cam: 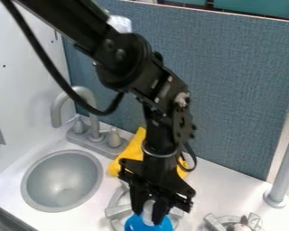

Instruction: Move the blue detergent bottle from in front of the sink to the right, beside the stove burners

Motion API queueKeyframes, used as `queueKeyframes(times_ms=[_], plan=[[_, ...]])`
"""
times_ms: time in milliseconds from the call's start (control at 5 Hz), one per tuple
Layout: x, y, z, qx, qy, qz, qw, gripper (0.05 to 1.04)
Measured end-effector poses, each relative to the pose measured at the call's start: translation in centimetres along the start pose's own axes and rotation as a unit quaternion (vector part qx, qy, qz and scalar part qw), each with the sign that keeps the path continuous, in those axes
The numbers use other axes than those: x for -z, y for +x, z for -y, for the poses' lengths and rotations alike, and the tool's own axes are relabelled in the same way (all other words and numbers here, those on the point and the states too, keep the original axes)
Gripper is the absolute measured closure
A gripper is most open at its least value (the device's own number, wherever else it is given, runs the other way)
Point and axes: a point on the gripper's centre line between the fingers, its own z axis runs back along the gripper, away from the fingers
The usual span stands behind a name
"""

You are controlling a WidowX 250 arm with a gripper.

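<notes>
Gripper point(149, 210): my fingers clasp white-topped blue object point(135, 224); grasp stage, I judge.
Burner point(115, 210): beneath fingers; next move needs steady hold.

From here, the sink point(30, 185) sits in the left of the desk point(225, 187), the tap point(57, 110) behind it. Right of the sink is one burner point(118, 210), below the pincer point(149, 218); a cloth point(130, 153) lies behind. Farther right, another burner point(213, 221) stands before a post point(284, 173). A partition point(237, 90) backs the desk.
</notes>
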Motion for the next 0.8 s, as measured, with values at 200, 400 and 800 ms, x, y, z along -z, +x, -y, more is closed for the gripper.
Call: queueKeyframes(times_ms=[200, 400, 800], plan=[[0.9, 0.8, 1.0, 0.009, -0.004, 0.000, 1.0000, 0.650], [1.5, 1.3, 1.8, 0.023, -0.010, 0.011, 0.9996, 0.650], [1.7, 2.3, 2.1, 0.007, -0.008, 0.018, 0.9998, 0.610]])
